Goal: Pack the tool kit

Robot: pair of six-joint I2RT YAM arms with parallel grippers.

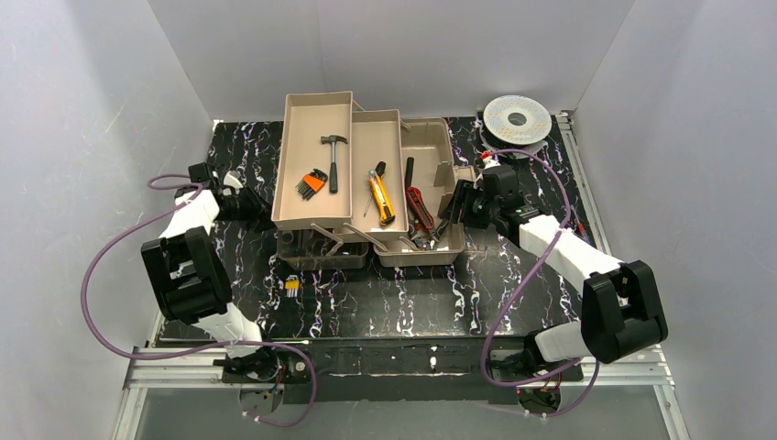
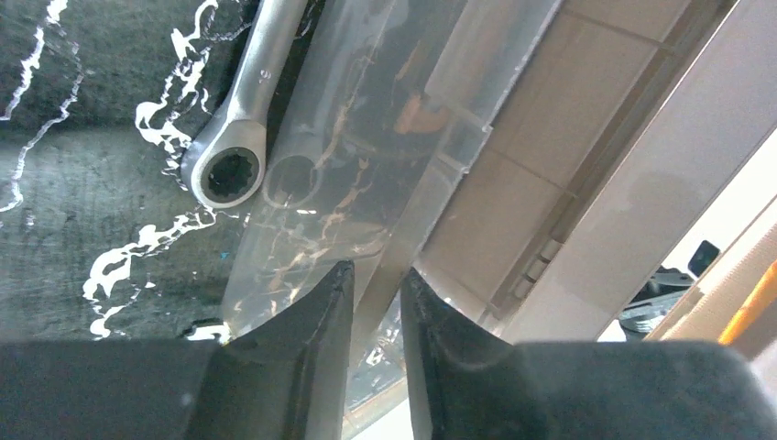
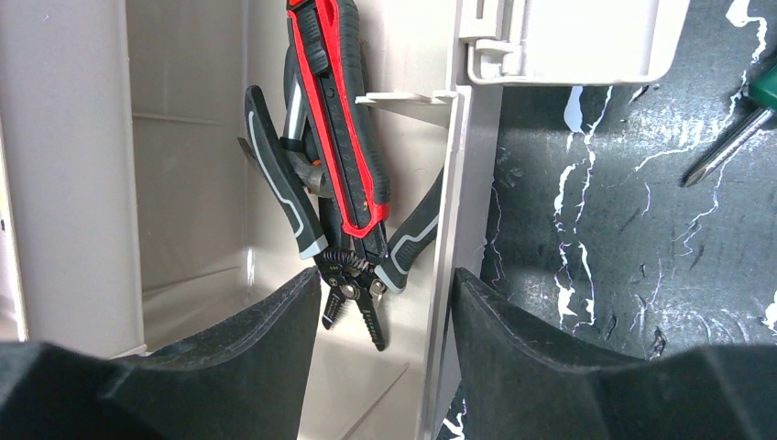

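Observation:
The tan toolbox (image 1: 431, 147) stands open in the top view with its trays spread. The left tray holds a hammer (image 1: 333, 158) and an orange hex-key set (image 1: 311, 183). The middle tray holds a yellow knife (image 1: 382, 198). The right compartment holds a red-black cutter (image 3: 337, 119) and black-grey pliers (image 3: 353, 275). My left gripper (image 1: 259, 213) is at the box's left side, nearly closed on the edge of the translucent lid (image 2: 366, 119). My right gripper (image 3: 387, 275) is open and straddles the box's right wall (image 3: 458, 229), one finger inside.
A ring spanner (image 2: 234, 151) lies on the black marbled mat beside and partly under the lid. A small yellow hex-key set (image 1: 291, 285) lies in front of the box. A green screwdriver (image 3: 733, 133) lies right of the box. A silver-white spool (image 1: 518, 119) sits at the back right.

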